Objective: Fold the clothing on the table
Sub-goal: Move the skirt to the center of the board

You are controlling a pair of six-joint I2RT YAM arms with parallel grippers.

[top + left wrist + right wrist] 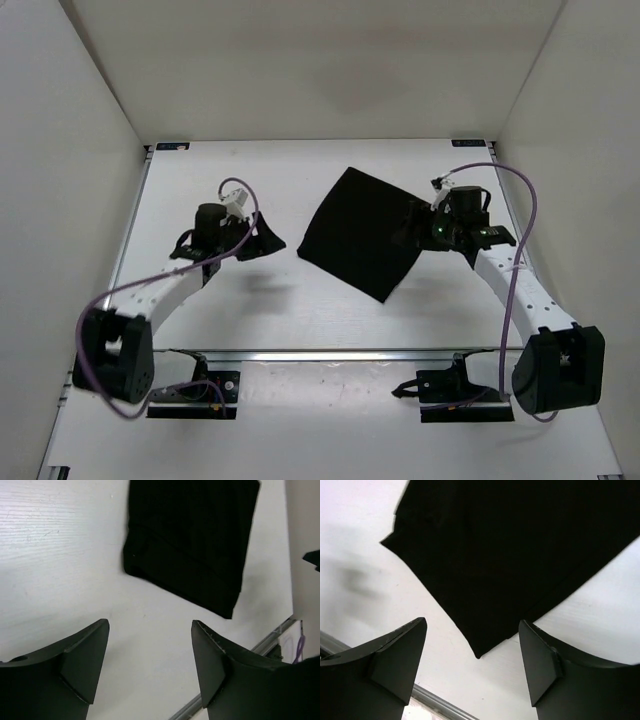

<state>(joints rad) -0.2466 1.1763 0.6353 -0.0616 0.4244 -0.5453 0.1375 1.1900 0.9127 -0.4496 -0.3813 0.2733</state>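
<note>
Plain white walls (300,60) enclose the scene on three sides under soft, even light.

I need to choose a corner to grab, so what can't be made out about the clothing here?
- Top view: the right edge of the clothing lies under the right gripper. It is black on black, so contact is unclear.
- Right wrist view: the clothing runs off the top and right frame edges, so its far corners are cut off.
- Left wrist view: its upper edge is cut off by the frame top.
- All views: the fabric is too dark to count layers.

Black clothing (358,232) lies flat on white table (300,310).
</note>
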